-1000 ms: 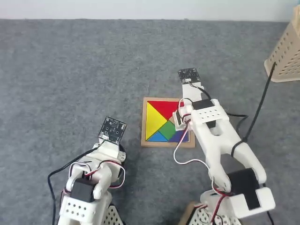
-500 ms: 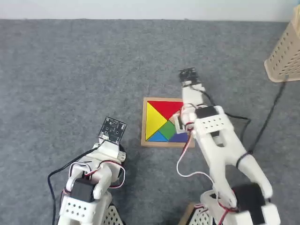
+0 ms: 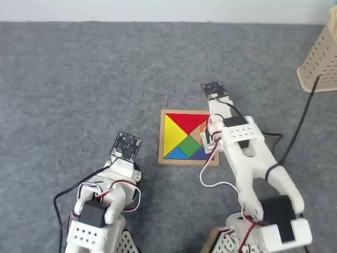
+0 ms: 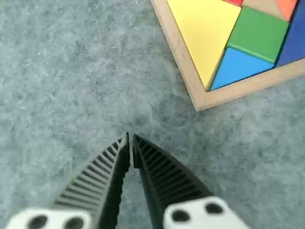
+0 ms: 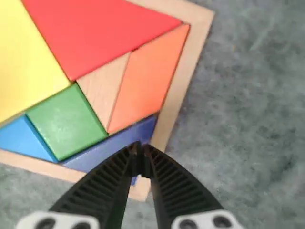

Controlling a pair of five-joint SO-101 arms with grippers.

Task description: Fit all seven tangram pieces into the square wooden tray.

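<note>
Tangram tray between two grippers on grey carpet [image 3: 79, 79].
Left gripper [image 4: 129, 138]: fingers pressed together, empty, over carpet near a tray corner. Square wooden tray [image 3: 161, 138], centre: holds yellow triangle [image 3: 174, 138], red triangle [image 3: 187, 121], green square [image 3: 188, 144], light blue triangle [image 3: 176, 153], plain wood triangle [image 5: 102, 98], orange parallelogram [image 5: 147, 81], dark blue piece [image 5: 114, 145]. Right gripper [image 5: 139, 145]: fingers together, empty, tips at the dark blue piece by the tray's edge.

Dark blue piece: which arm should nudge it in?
Right, likely: the right fingers hang just above the dark blue piece at the tray rim; the left fingers are over carpet, beside the tray.
</note>
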